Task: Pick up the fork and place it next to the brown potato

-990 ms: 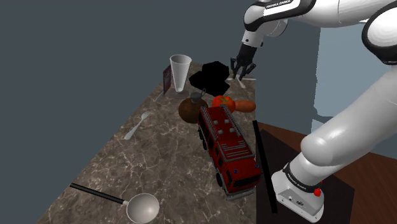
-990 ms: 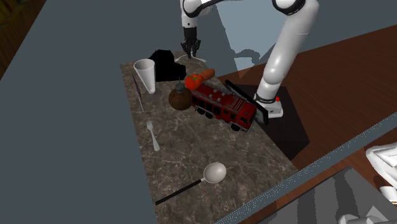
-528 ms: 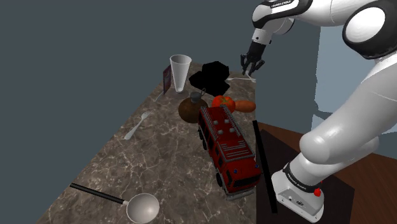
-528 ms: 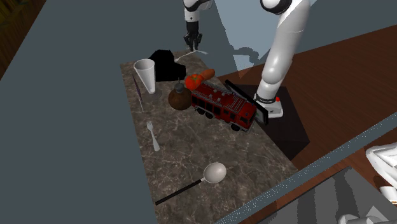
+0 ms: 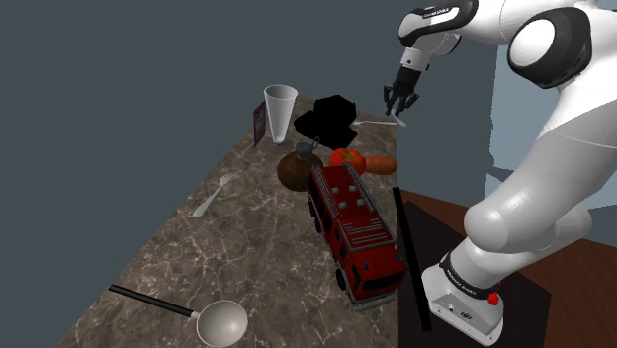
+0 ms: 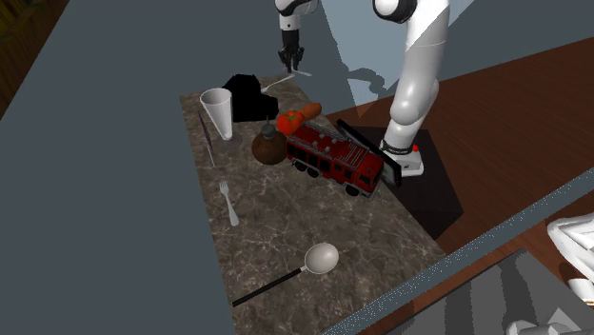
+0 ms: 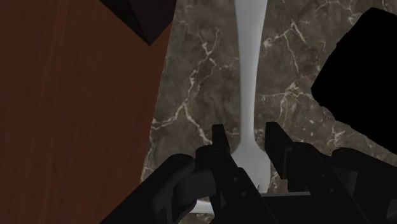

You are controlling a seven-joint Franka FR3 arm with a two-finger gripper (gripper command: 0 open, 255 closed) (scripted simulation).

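My pincer stood narrow, both fingers clasping a pale utensil at the neck, where it widens. Its head lay hidden beneath them, so I could not tell fork from spoon. The handle ran straight away from the pincer and was cut off by the frame edge. In the shoulder view the pincer hung over the far end of the marble counter, at 3 o'clock of a black shape with no readable form. A fork, tines discernible, lay flat at 8 o'clock of a brown round lump, well apart from the pincer. The lump's grey top was unclear.
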